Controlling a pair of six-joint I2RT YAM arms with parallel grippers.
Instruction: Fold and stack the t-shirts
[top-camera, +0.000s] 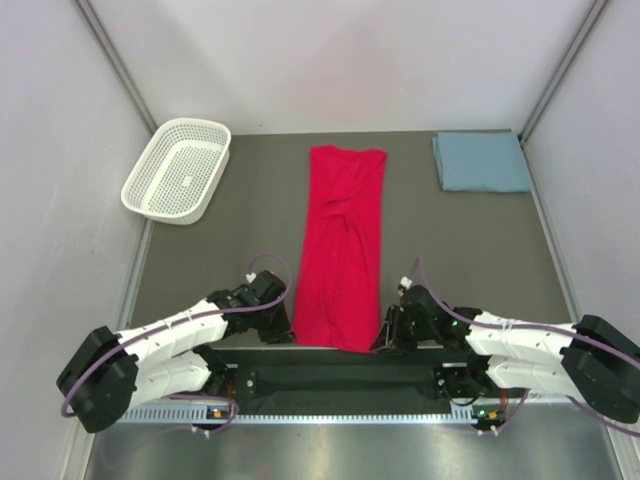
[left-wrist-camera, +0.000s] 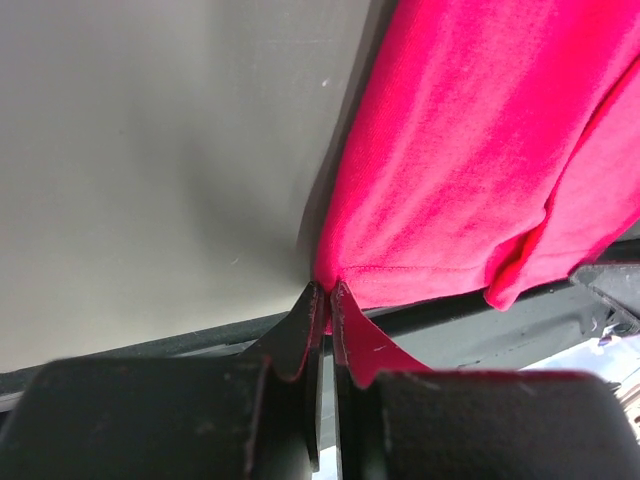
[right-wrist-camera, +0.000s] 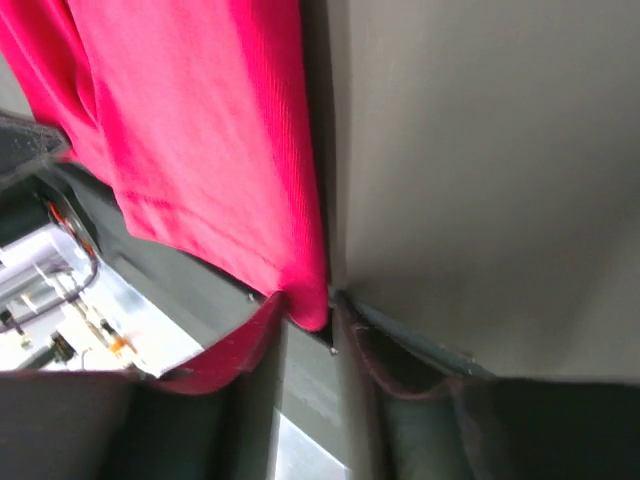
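Nearest me, the left gripper (left-wrist-camera: 328, 290) is pinched tight on the near-left hem corner of the red t-shirt (top-camera: 342, 250), while the right gripper (right-wrist-camera: 310, 302) straddles the near-right corner, jaws slightly apart and not clamped that I can see. That shirt lies as a long strip down the middle of the table (top-camera: 230, 240), the blue-grey t-shirt (top-camera: 482, 162) folded at far right. I judge the cloth light and limp, so gripping both hem corners should keep the edge taut.

On the grey table (top-camera: 450, 250) lie a white basket (top-camera: 177, 170), a red t-shirt (top-camera: 342, 245) and a folded blue-grey t-shirt (top-camera: 481, 161).
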